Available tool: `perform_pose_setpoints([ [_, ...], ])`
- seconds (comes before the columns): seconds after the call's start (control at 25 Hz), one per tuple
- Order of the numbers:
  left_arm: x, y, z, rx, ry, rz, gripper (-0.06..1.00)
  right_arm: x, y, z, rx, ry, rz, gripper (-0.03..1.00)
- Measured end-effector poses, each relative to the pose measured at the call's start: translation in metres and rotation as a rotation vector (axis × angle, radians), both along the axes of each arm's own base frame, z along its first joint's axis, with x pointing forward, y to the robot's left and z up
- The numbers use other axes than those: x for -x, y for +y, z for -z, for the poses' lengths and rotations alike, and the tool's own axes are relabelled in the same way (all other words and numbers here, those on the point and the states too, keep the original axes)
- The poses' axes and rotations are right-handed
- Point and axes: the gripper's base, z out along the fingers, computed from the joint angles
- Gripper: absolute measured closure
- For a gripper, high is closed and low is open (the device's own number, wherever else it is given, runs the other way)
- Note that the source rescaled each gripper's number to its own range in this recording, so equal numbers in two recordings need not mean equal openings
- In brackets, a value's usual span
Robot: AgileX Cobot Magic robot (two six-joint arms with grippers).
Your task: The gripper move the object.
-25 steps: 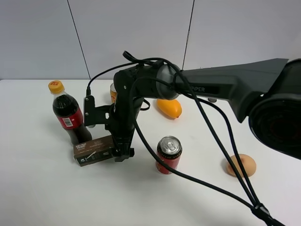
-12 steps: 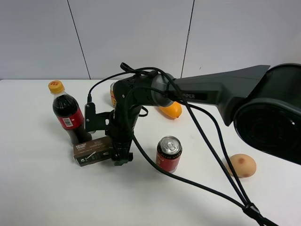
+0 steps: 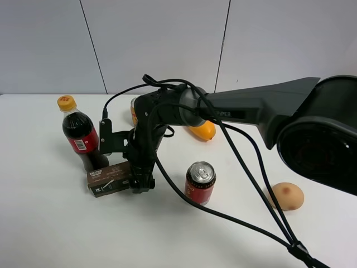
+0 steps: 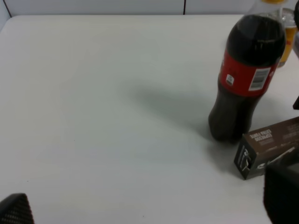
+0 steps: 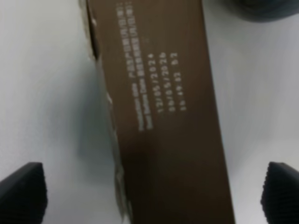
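My black two-fingered gripper (image 3: 141, 182) is open, fingers either side of the long dark brown cardboard carton (image 3: 109, 180) lying flat on the white table (image 3: 50, 234), beside the cola bottle (image 3: 81, 139). Looks light, stiff but crushable, so I'd pinch across its narrow width, gently

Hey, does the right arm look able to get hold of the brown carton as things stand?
Probably yes. The right tool hangs open over the carton, one fingertip either side with bare table between. The cola bottle stands close behind, but looks clear of the tool.
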Motion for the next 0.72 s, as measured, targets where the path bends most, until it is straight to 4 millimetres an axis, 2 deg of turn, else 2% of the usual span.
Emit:
perform_pose_setpoints([
  [0.08, 0.0, 0.0, 0.0, 0.0, 0.0, 0.0, -0.06, 0.0004, 0.0, 0.0009, 0.002, 0.006, 0.001, 0.17],
  [0.16, 0.0, 0.0, 0.0, 0.0, 0.0, 0.0, -0.06, 0.0007, -0.0003, 0.001, 0.005, 0.01, 0.0, 0.32],
  [0.24, 0.0, 0.0, 0.0, 0.0, 0.0, 0.0, -0.06, 0.0015, -0.0009, 0.0013, 0.012, 0.018, -0.002, 0.55],
  [0.32, 0.0, 0.0, 0.0, 0.0, 0.0, 0.0, -0.06, 0.002, -0.0013, 0.0014, 0.016, 0.023, -0.004, 0.87],
  [0.36, 0.0, 0.0, 0.0, 0.0, 0.0, 0.0, -0.06, 0.0022, -0.0014, 0.0015, 0.018, 0.025, -0.005, 0.97],
  [0.72, 0.0, 0.0, 0.0, 0.0, 0.0, 0.0, -0.06, 0.004, -0.0028, -0.0024, 0.028, 0.038, -0.01, 0.96],
])
